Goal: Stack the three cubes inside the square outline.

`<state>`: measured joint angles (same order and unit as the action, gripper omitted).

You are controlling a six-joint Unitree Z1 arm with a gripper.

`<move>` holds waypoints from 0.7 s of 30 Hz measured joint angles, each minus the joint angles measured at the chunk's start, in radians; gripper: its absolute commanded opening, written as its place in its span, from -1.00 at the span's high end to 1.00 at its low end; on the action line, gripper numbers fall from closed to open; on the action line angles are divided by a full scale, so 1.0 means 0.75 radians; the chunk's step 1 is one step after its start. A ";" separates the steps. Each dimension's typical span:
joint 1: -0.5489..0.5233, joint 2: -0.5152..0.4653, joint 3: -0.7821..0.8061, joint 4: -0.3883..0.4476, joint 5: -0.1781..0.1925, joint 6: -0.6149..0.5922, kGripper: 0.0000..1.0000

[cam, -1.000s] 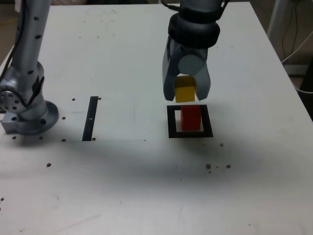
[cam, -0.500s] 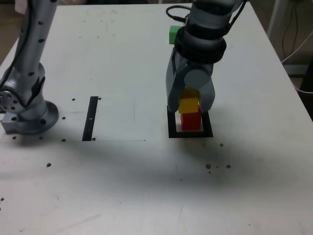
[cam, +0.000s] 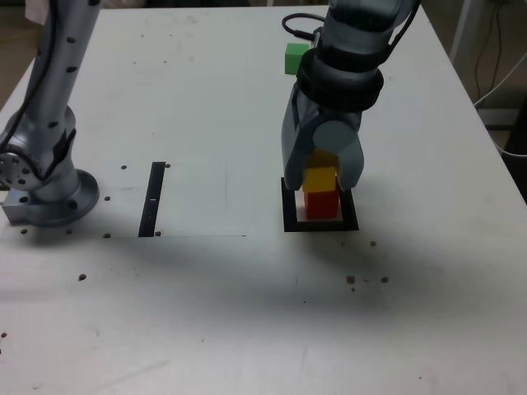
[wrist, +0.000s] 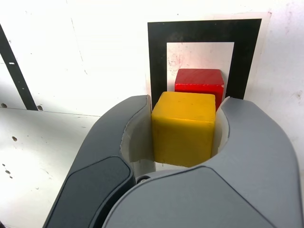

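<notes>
My gripper (cam: 321,179) is shut on the yellow cube (cam: 320,177) and holds it right on top of the red cube (cam: 322,203). The red cube stands inside the square outline (cam: 288,216), a thick black frame with a white centre. In the wrist view the yellow cube (wrist: 184,127) sits between both grey fingers (wrist: 118,142), with the red cube (wrist: 199,81) and the square outline (wrist: 156,57) partly hidden behind it. The green cube (cam: 294,58) rests on the table farther back, beside the arm.
A thin black strip (cam: 153,198) lies on the table at the exterior view's left of the outline. The arm's grey base (cam: 45,193) stands at the exterior view's far left. Small dark specks dot the white table (cam: 206,288).
The gripper has come down with the yellow cube, from hovering above the red cube to resting on it. The green cube has come into sight behind the arm.
</notes>
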<state>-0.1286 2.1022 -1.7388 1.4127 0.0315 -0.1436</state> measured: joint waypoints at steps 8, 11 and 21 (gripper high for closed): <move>0.000 0.011 0.000 -0.021 0.000 0.000 0.23; 0.000 0.020 0.000 -0.027 -0.001 0.000 0.15; 0.000 0.033 -0.002 -0.034 -0.018 0.000 -0.61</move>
<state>-0.1286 2.1270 -1.7400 1.3873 0.0181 -0.1436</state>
